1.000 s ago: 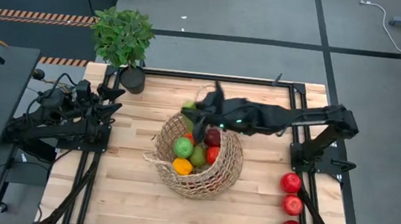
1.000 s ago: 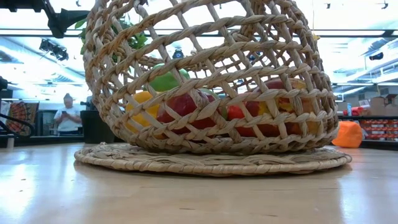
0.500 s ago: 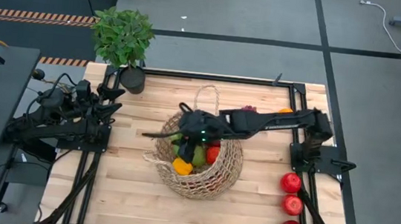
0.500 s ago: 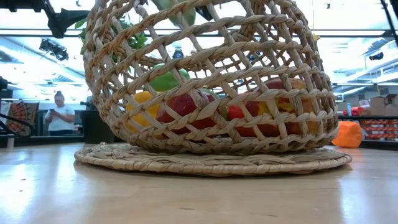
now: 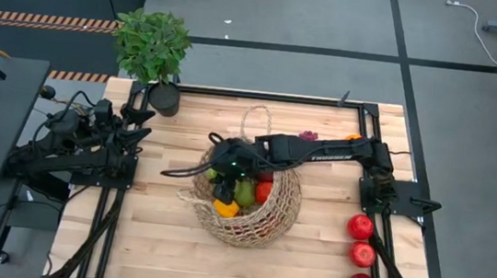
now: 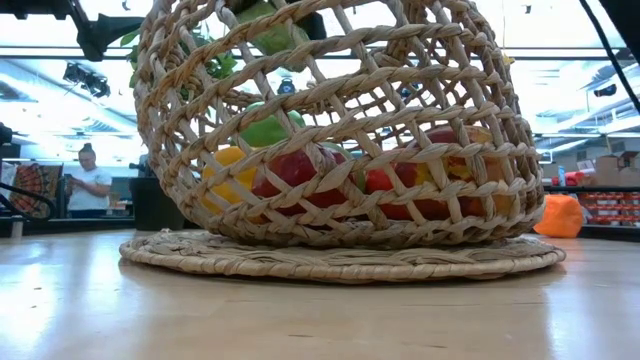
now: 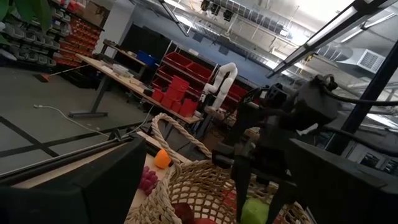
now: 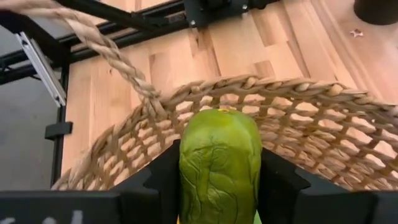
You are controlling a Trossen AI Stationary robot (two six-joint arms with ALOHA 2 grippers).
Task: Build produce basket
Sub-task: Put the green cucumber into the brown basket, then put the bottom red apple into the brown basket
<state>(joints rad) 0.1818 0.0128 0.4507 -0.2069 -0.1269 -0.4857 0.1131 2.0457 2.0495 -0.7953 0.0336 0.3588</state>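
Right gripper: reaches over the wicker basket, jaws clenched on a green wrinkled vegetable, hanging above the fruit already inside.
Left gripper: parked at the left edge of the tabletop, jaws spread wide, holding nothing.
Basket: sits near the middle of the tabletop; inside show a green pear, a red piece and an orange-yellow piece.
Still outside: three red apples in a row by the right edge; purple grapes and an orange beyond the basket, near the far edge.
Risk, early drop: letting go from this height could make the vegetable bounce off the rounded pile and roll over the rim.
Risk, handle: the loop handle stands close to the arm; pulling back low might snag it and drag or tip the basket.
Risk, crowding: pressing down could shove the loose fruit aside.
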